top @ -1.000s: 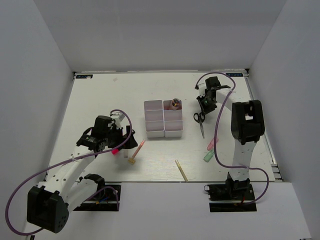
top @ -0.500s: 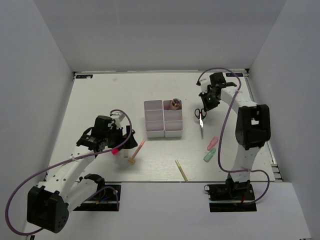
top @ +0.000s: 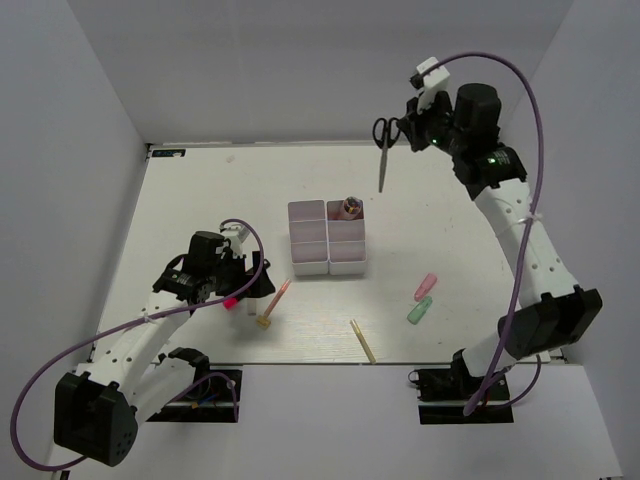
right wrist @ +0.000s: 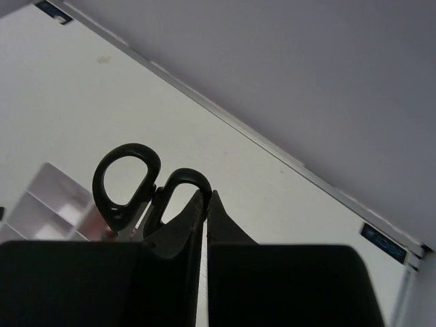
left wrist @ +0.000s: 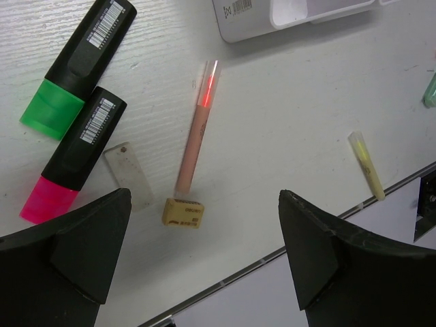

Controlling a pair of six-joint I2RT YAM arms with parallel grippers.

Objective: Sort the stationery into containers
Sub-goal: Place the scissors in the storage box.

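Observation:
The black-handled scissors (top: 383, 150) hang in the air, blades pointing down, above the back of the table. My right gripper (top: 405, 130) is shut on one handle ring (right wrist: 178, 194), its fingertips (right wrist: 204, 204) pinched together. The white containers (top: 327, 238) stand mid-table, and a pinkish item (top: 350, 207) sits in the back right bin. My left gripper (top: 245, 285) hovers open over a pink pencil (left wrist: 194, 136) and a tan eraser (left wrist: 182, 212). Beside them lie green (left wrist: 51, 109) and magenta (left wrist: 48, 201) markers.
A tan pencil (top: 362, 340) lies near the front edge. A pink marker (top: 426, 286) and a mint-green marker (top: 419, 311) lie on the right. A clear flat piece (left wrist: 129, 174) rests by the eraser. White walls enclose the table on three sides.
My right arm has lifted the scissors off the table on the right and swung them high toward the back. The left arm has not moved.

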